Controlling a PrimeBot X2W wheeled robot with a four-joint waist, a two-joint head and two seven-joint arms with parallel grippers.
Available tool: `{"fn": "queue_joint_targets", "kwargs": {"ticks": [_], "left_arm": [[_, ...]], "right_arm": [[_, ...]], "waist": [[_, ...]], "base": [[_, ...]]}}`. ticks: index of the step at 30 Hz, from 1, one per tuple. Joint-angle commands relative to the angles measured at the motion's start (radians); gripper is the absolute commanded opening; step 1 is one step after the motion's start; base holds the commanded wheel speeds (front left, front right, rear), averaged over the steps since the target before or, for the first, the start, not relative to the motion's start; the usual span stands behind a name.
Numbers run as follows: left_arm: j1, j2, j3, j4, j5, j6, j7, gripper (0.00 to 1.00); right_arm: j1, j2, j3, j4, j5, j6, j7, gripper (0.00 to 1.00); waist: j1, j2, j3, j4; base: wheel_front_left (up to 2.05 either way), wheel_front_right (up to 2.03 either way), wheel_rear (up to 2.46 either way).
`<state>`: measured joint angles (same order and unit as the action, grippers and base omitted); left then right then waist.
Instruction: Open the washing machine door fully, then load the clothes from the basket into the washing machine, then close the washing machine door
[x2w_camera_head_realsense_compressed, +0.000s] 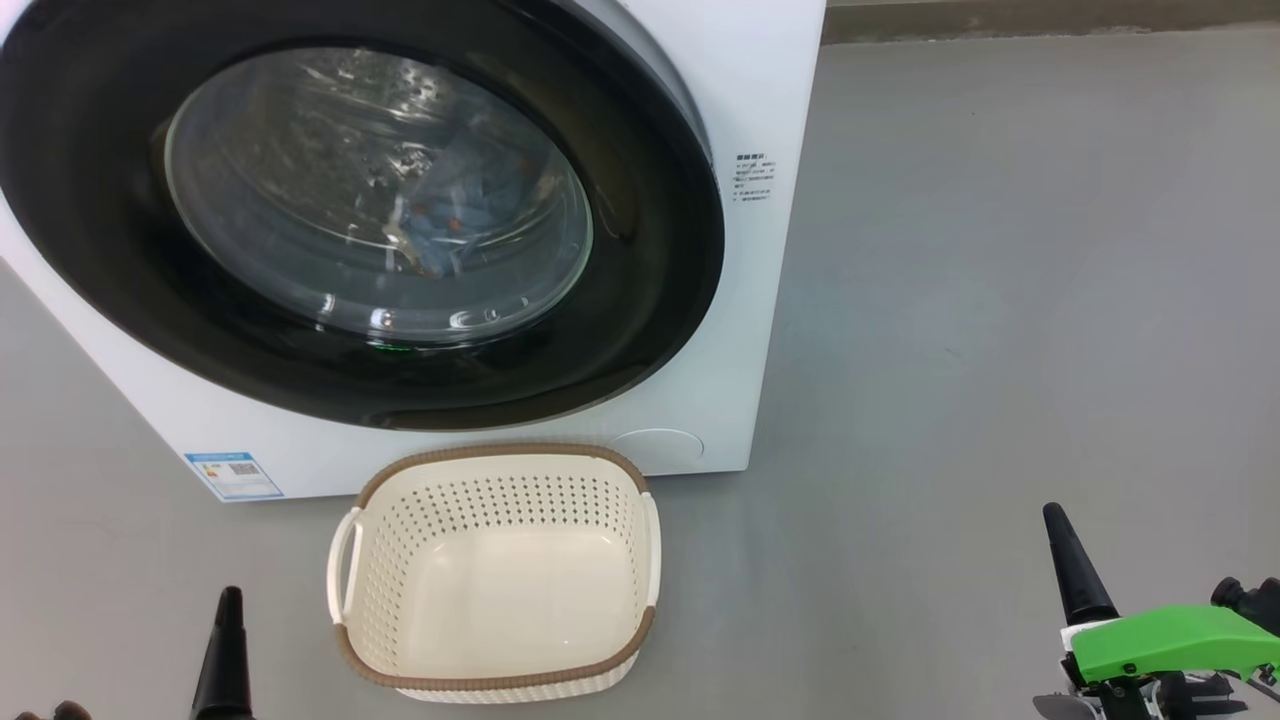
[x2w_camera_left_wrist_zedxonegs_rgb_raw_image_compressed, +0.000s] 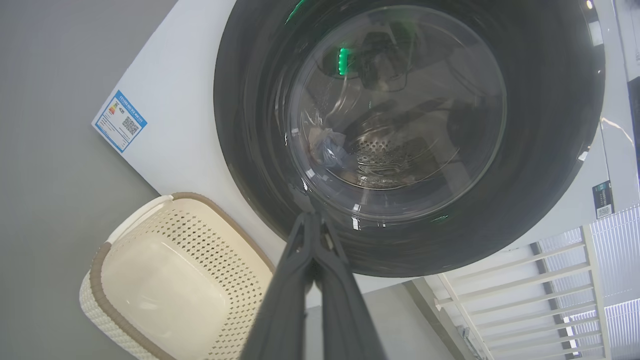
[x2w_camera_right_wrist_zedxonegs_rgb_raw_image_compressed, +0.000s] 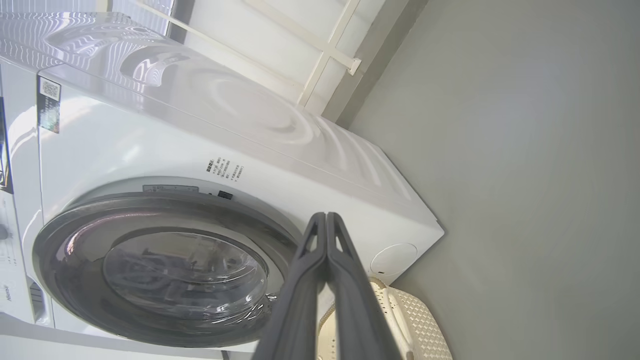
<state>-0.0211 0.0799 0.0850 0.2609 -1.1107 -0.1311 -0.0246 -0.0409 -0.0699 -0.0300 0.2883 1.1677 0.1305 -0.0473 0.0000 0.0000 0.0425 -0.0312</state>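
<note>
The washing machine (x2w_camera_head_realsense_compressed: 760, 200) (x2w_camera_right_wrist_zedxonegs_rgb_raw_image_compressed: 150, 145) stands white on the grey floor with its door (x2w_camera_head_realsense_compressed: 640, 300) (x2w_camera_left_wrist_zedxonegs_rgb_raw_image_compressed: 545, 150) (x2w_camera_right_wrist_zedxonegs_rgb_raw_image_compressed: 65, 280) flat against its front. Behind the door's glass bowl lie the light blue clothes (x2w_camera_head_realsense_compressed: 460, 215) (x2w_camera_left_wrist_zedxonegs_rgb_raw_image_compressed: 327, 150) inside the drum. In front of the machine sits the cream basket (x2w_camera_head_realsense_compressed: 500, 690) (x2w_camera_left_wrist_zedxonegs_rgb_raw_image_compressed: 145, 310) (x2w_camera_right_wrist_zedxonegs_rgb_raw_image_compressed: 415, 320), nothing in it. My left gripper (x2w_camera_head_realsense_compressed: 229, 600) (x2w_camera_left_wrist_zedxonegs_rgb_raw_image_compressed: 311, 220) is shut at the lower left, left of the basket and apart from it. At the lower right my right gripper (x2w_camera_head_realsense_compressed: 1055, 515) (x2w_camera_right_wrist_zedxonegs_rgb_raw_image_compressed: 325, 217) is shut too, holding nothing.
A blue label sticker (x2w_camera_head_realsense_compressed: 232, 475) (x2w_camera_left_wrist_zedxonegs_rgb_raw_image_compressed: 120, 120) marks the machine's lower left corner and a round white flap (x2w_camera_head_realsense_compressed: 657, 447) (x2w_camera_right_wrist_zedxonegs_rgb_raw_image_compressed: 393, 258) its lower right. Open grey floor (x2w_camera_head_realsense_compressed: 1000, 300) stretches to the right. A white railing (x2w_camera_left_wrist_zedxonegs_rgb_raw_image_compressed: 525, 300) shows beyond the machine.
</note>
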Motion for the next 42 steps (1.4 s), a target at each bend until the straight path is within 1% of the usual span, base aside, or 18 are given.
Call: {"fn": "queue_joint_targets", "kwargs": {"ticks": [1,42], "left_arm": [[-0.046,0.011,0.021,-0.016,-0.033,0.0,0.008,0.0],[-0.084,-0.027,0.029,-0.015,-0.462,0.0,0.129,0.0]], "right_arm": [[-0.043,-0.01,0.007,-0.029,0.031,0.001,0.008,0.0],[-0.063,0.001,-0.054,-0.044,0.429,0.0,0.131,0.0]], "waist": [[0.0,0.0,-0.001,0.001],[0.0,0.0,-0.037,0.029]], "base": [[0.0,0.0,0.0],[0.0,0.0,0.0]]}}
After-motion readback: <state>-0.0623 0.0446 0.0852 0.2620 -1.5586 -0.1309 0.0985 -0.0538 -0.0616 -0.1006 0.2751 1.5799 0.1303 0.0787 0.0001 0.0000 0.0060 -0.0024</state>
